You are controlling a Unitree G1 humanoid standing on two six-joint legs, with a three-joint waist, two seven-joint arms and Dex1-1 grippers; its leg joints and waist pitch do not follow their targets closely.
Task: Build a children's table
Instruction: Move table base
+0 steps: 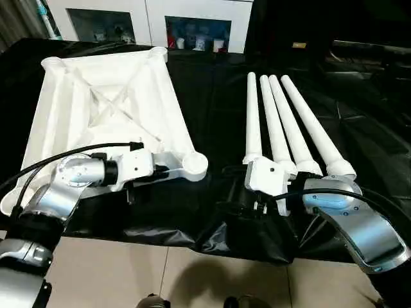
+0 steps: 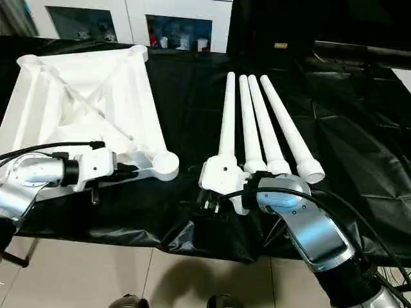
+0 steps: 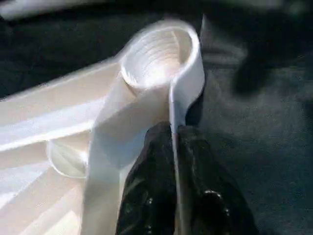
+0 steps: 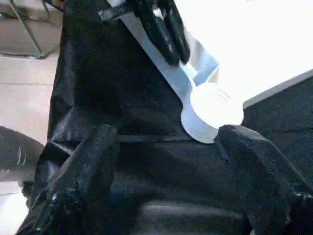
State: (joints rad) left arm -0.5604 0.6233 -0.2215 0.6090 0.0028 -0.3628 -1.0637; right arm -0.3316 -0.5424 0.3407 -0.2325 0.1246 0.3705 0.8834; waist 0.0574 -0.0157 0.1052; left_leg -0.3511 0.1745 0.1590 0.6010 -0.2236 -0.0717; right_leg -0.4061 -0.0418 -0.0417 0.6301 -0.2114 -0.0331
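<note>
The white tabletop (image 1: 109, 102) lies upside down, ribs up, on the left of the black-covered table. Its near right corner socket (image 1: 194, 163) points toward the table's middle. My left gripper (image 1: 160, 172) is shut on the tabletop's thin rim just behind that socket; the left wrist view has a black finger (image 3: 151, 166) on each side of the rim (image 3: 172, 112). Four white legs (image 1: 282, 122) lie side by side on the right, flared ends toward me. My right gripper (image 4: 166, 142) stands open and empty over the black cloth just in front of those ends, facing the socket (image 4: 210, 115).
A black cloth (image 1: 218, 115) covers the table and hangs over its front edge (image 1: 192, 237). Tiled floor (image 1: 115, 276) lies in front. A white cabinet (image 1: 154, 19) with glass doors stands behind the table.
</note>
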